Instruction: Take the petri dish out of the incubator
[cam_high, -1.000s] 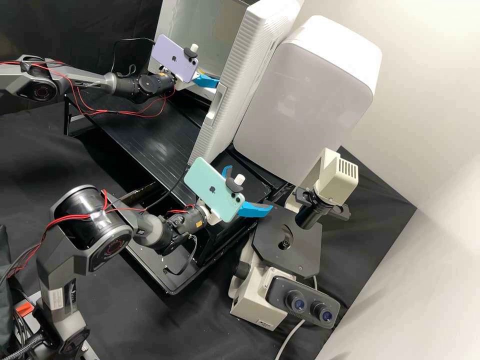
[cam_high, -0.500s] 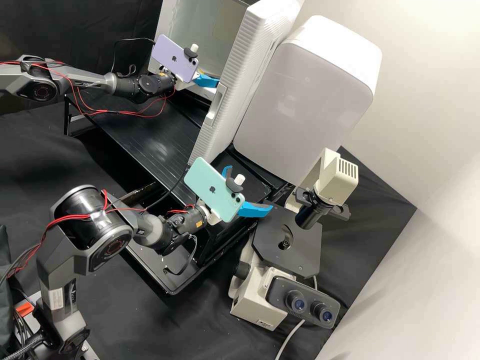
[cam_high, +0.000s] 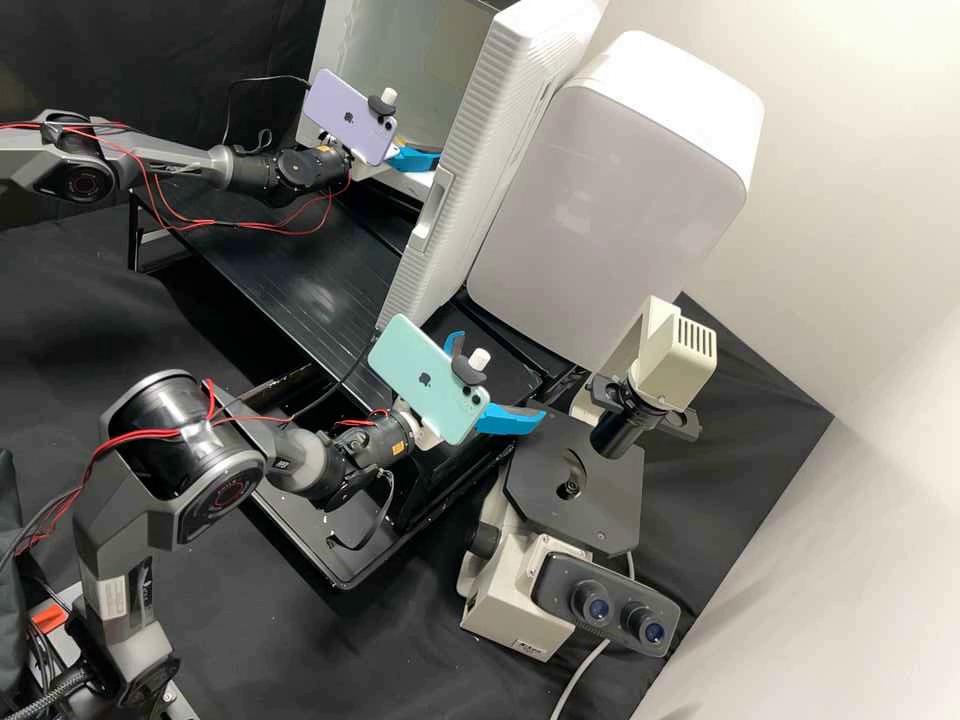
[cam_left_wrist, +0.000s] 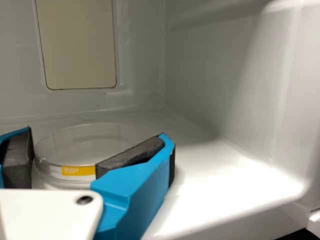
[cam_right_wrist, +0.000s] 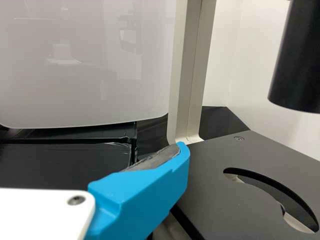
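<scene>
The clear petri dish (cam_left_wrist: 80, 150) with a yellow label lies on the white floor of the incubator (cam_left_wrist: 235, 165). My left gripper (cam_left_wrist: 92, 137) is inside the chamber, open, with one blue finger on each side of the dish; whether the pads (cam_left_wrist: 127, 154) touch it is not clear. In the high view the left gripper (cam_high: 412, 160) is in the incubator's opening (cam_high: 390, 60) at the top. My right gripper (cam_high: 505, 400) hangs open with nothing in it, one finger (cam_right_wrist: 150, 180) just above the black microscope stage (cam_right_wrist: 240, 165).
A large white housing with a frosted front (cam_high: 620, 190) stands beside the incubator's ribbed side (cam_high: 480, 150). A microscope (cam_high: 570, 590) with its black stage (cam_high: 580, 480) stands at the front right. A black shelf (cam_high: 300, 280) runs under both arms.
</scene>
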